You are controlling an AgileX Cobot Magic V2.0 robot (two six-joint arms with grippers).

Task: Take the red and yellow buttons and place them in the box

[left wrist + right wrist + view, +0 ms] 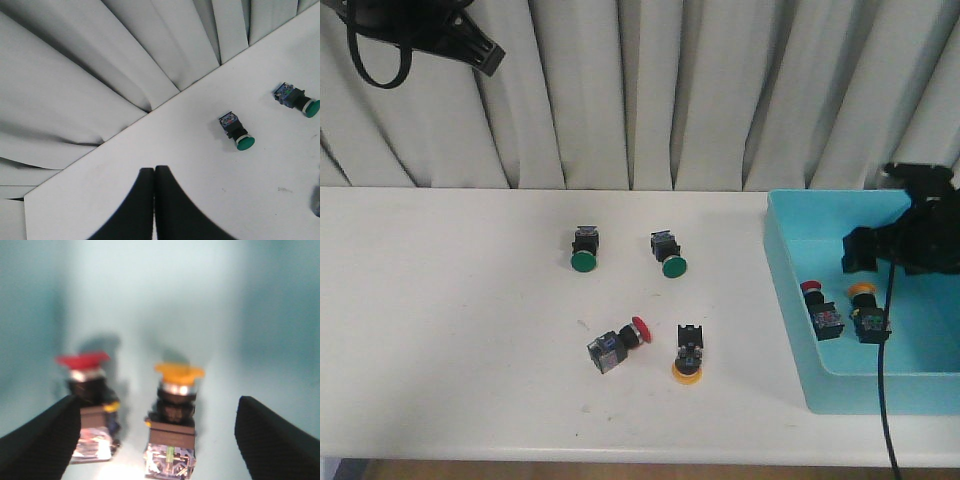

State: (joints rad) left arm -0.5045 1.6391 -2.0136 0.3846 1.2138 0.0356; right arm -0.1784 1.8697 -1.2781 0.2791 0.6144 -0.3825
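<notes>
We are looking at what seems a lab or test bench rather than a home. A plain white table (pixel 450 330) is standing against a pleated pale curtain (pixel 650 90) that is closing off the whole far side like a staged backdrop. Industrial push-button switches are lying on it: green-capped ones (pixel 583 249) toward the far side, a red one (pixel 618 345) and a yellow one (pixel 688 355) nearer. A turquoise plastic bin (pixel 790 300) is sitting at the right, with black robot arm hardware (pixel 905 240) hanging over it.
</notes>
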